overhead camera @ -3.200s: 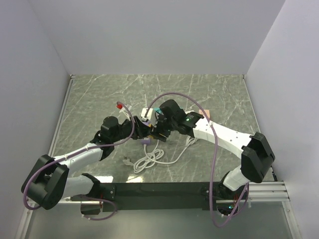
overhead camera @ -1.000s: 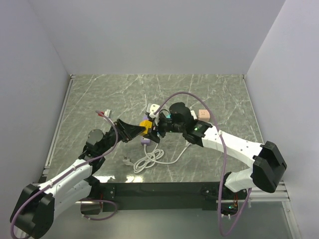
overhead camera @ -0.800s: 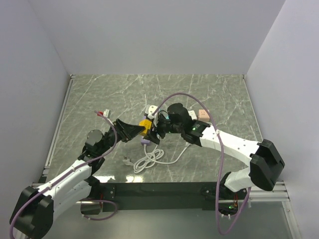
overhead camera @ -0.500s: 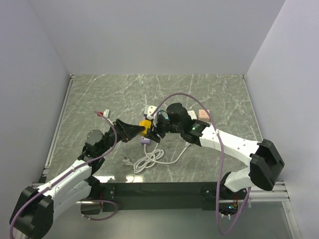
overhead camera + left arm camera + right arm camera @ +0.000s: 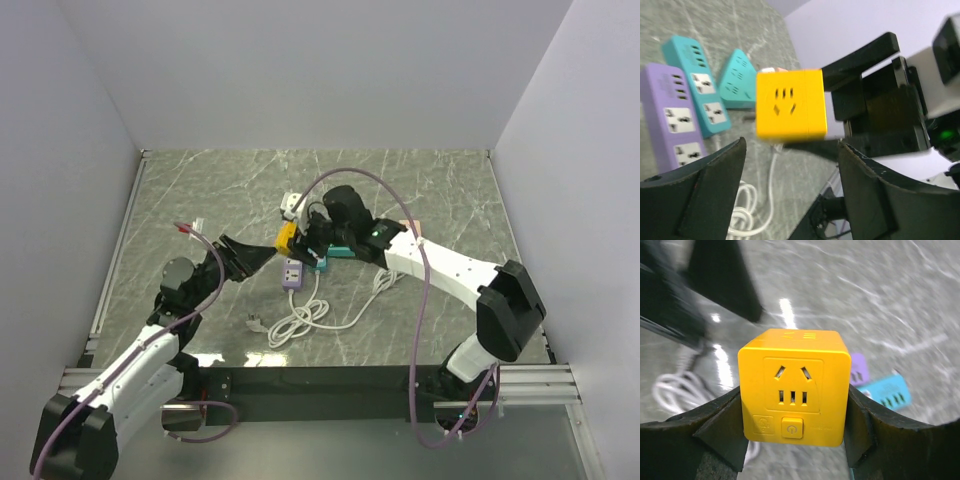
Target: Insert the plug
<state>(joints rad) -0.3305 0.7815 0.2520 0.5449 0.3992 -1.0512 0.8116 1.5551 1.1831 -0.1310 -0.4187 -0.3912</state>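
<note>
My right gripper is shut on a yellow cube socket and holds it above the table; in the right wrist view the cube fills the space between the fingers, socket face toward the camera. My left gripper is open and empty, just left of the cube; in the left wrist view the cube floats ahead of its spread fingers. A white cable lies coiled on the table, with its plug at the left end.
A purple power strip lies below the cube, with a teal strip beside it. Both also show in the left wrist view, purple and teal, next to a teal triangular socket. White walls surround the marble table.
My right gripper has lifted the yellow cube farther back and slightly left, uncovering the purple strip. My left gripper has drawn back to the left, away from the cube.
</note>
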